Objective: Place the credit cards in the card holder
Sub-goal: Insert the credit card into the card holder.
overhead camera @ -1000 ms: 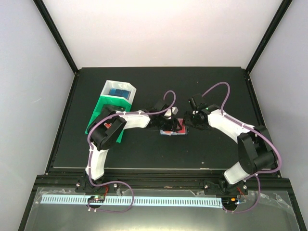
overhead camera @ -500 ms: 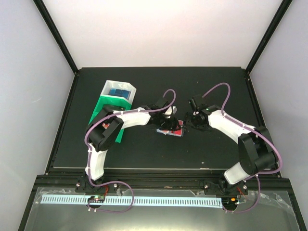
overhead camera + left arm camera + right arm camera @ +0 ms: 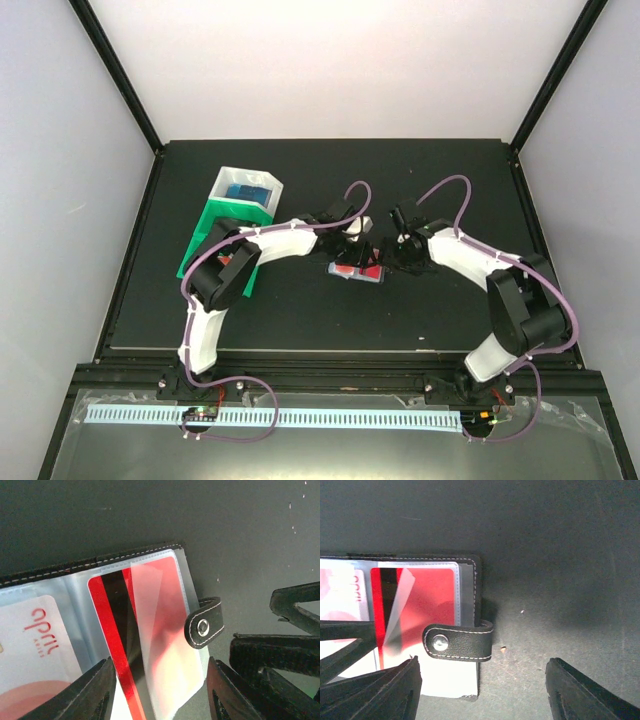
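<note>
The card holder (image 3: 358, 270) lies open on the black table, light blue inside. A red credit card (image 3: 150, 625) with a black stripe sits under the clear pocket of its right half. A white card (image 3: 35, 645) with red print fills the left half. The snap strap (image 3: 204, 627) folds over the right edge. My left gripper (image 3: 160, 697) hovers open over the near end of the red card (image 3: 420, 607), one finger on each side of the pocket. My right gripper (image 3: 485, 695) is open, straddling the strap (image 3: 457, 642) and the holder's right edge.
A green tray (image 3: 210, 235) lies at the left, with a white tray (image 3: 248, 190) on its far end holding something blue. The two grippers (image 3: 378, 252) are nearly touching over the holder. Black frame posts border the table (image 3: 450, 310).
The right gripper has moved left toward the holder's strap edge. The left gripper has shifted slightly toward the back, and the holder has turned a little on the table.
</note>
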